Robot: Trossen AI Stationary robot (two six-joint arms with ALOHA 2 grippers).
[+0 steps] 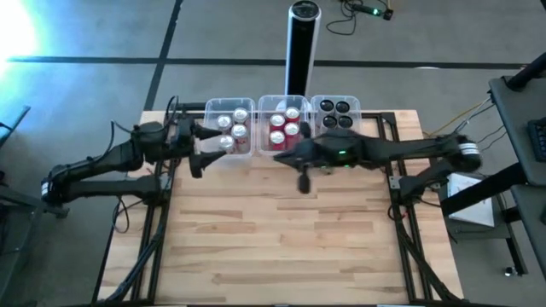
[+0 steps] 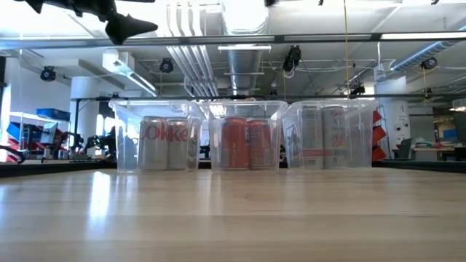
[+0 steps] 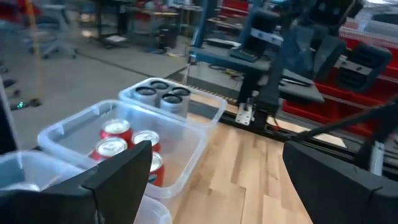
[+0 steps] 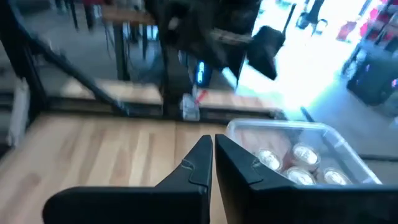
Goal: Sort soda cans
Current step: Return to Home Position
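The soda cans stand upright in three clear tubs along the table's far edge. Silver cans [image 1: 232,128] fill the left tub, red cans [image 1: 285,126] the middle one and dark grey cans [image 1: 335,113] the right one. My left gripper [image 1: 201,149] hangs open in the air beside the left tub's near left corner, nothing between its fingers [image 3: 124,171]. My right gripper [image 4: 212,155] is shut and empty. It hovers just in front of the middle tub [image 1: 286,158] and points toward the table's left.
A tall black cylinder post [image 1: 302,47] stands behind the tubs, beyond the table's far edge. The bare wooden tabletop [image 1: 281,239] stretches from the tubs to the near edge. Black frame rails [image 1: 158,213] run along both sides of the table.
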